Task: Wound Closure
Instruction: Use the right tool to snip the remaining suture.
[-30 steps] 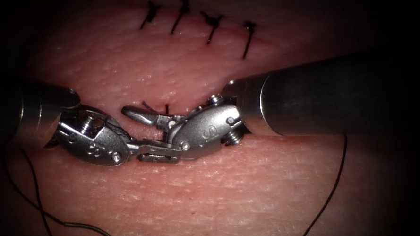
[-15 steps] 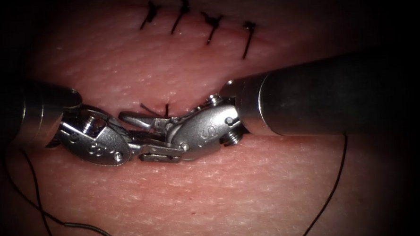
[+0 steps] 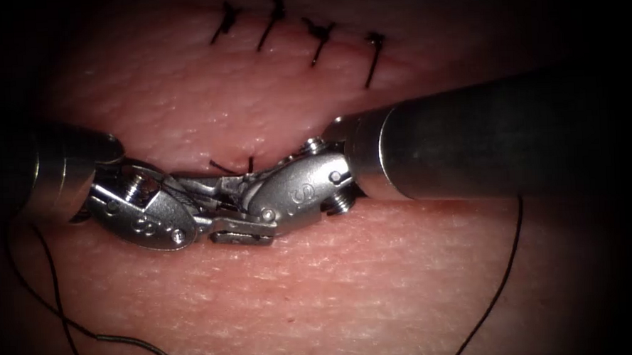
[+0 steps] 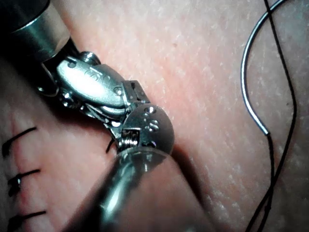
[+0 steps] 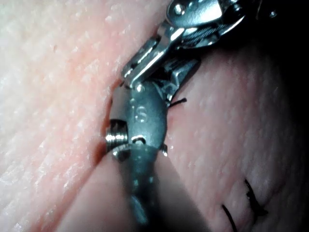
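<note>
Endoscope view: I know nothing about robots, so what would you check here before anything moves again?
1. Needle out of the way: ok. It lies loose on the tissue, held by neither tool, and the part in view is not in the tissue.
2. What the left end effector holds: cannot tell. It is crowded against the other one.
3. What the right end effector holds: cannot tell.
4. Thread slack: ok. It lies in loose curves.
5. Finished stitches: ok. There are four in a row.
6. Short thread ends beside the tools: ok, in sight.
</note>
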Action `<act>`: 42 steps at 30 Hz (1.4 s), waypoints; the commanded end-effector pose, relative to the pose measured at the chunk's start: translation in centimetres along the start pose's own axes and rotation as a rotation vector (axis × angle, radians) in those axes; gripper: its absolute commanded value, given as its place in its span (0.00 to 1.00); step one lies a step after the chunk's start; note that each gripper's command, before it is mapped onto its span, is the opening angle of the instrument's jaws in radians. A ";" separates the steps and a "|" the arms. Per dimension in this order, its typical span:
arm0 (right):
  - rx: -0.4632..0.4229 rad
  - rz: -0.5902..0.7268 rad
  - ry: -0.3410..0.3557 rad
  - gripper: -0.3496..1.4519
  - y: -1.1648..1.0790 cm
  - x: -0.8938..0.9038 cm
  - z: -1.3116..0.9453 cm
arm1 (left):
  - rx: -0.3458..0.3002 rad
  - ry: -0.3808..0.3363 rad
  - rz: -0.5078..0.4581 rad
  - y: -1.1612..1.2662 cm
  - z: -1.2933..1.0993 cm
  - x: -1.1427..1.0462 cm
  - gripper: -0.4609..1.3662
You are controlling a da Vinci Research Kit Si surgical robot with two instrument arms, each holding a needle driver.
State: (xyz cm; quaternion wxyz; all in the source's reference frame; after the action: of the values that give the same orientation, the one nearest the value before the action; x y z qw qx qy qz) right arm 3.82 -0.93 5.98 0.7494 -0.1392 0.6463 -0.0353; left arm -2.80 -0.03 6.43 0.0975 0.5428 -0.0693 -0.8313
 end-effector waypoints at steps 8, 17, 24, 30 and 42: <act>0.002 -0.013 0.005 0.00 0.02 0.00 -0.03 | -0.005 0.002 0.001 0.00 -0.02 0.00 0.06; 0.003 -0.012 0.006 0.00 0.03 0.00 -0.04 | -0.006 0.002 0.001 0.00 -0.03 0.00 0.06; 0.021 -0.009 0.003 0.00 0.06 0.01 -0.12 | 0.001 -0.003 0.001 -0.01 -0.09 -0.01 0.06; 0.049 -0.001 0.006 0.00 0.13 0.04 -0.31 | 0.034 -0.006 -0.005 -0.10 -0.23 -0.02 0.06; 0.089 0.006 0.009 0.00 0.14 0.14 -0.80 | 0.071 -0.003 0.044 -0.26 -0.39 0.02 0.06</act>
State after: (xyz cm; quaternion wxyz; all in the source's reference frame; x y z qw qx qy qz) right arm 3.02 -0.95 5.70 0.7497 -0.1016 0.6506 -0.0658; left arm -2.47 0.21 6.20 0.0958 0.5437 -0.1107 -0.8264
